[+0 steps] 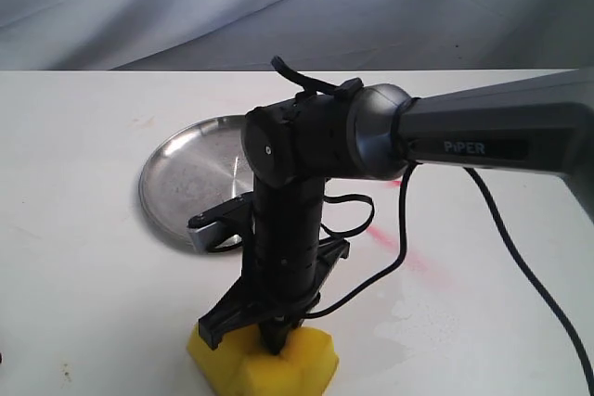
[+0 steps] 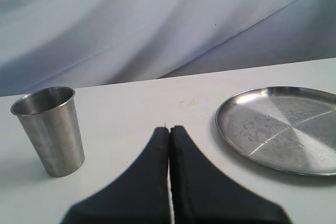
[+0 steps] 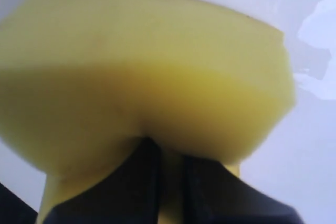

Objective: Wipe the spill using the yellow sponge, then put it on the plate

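The yellow sponge (image 1: 264,364) lies on the white table at the near edge, and my right gripper (image 1: 277,336) comes straight down onto it. In the right wrist view the sponge (image 3: 147,77) fills the frame, pinched and dented between the dark fingers of my right gripper (image 3: 170,153), which is shut on it. No tan-brown spill shows; only a faint wet sheen (image 1: 408,317) lies to the right of the sponge. The steel plate (image 1: 186,173) sits behind the sponge to the left, partly hidden by the arm. My left gripper (image 2: 169,129) is shut on nothing, above the table, well away from the plate (image 2: 283,129).
A pink-red streak (image 1: 385,238) marks the table to the right of the arm. A steel cup (image 2: 50,129) stands upright, seen only in the left wrist view. The right arm's black cable (image 1: 520,266) loops over the table on the right. A grey cloth backdrop hangs behind the table.
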Robot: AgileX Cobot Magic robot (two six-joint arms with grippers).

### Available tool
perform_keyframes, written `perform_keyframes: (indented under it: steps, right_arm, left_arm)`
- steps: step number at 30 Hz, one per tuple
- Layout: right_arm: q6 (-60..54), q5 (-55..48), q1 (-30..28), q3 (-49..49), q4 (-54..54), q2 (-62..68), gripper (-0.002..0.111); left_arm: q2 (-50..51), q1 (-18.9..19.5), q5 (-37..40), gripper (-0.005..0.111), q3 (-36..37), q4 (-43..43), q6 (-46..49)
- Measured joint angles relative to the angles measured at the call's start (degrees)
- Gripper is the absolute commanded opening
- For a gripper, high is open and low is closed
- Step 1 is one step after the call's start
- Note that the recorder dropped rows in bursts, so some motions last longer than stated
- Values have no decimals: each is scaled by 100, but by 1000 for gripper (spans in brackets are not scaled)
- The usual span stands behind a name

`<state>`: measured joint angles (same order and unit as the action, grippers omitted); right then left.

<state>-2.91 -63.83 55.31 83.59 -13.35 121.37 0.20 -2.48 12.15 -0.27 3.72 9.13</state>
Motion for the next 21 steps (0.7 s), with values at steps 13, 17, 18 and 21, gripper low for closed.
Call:
perform_keyframes:
  steps: [13, 17, 18, 21]
  right_arm:
    - [1386, -246, -159, 0, 2078, 21, 0]
    - [1465, -295, -417, 0, 2281, 43, 0]
    - [1465, -282, -450, 0, 2281, 43, 0]
    - [1441, -244, -501, 0, 2145, 43, 0]
  left_arm:
    - [0, 0, 0, 0, 0, 0, 0]
    - [0, 0, 0, 0, 0, 0, 0]
    - [0, 0, 0, 0, 0, 0, 0]
    - [0, 0, 0, 0, 0, 0, 0]
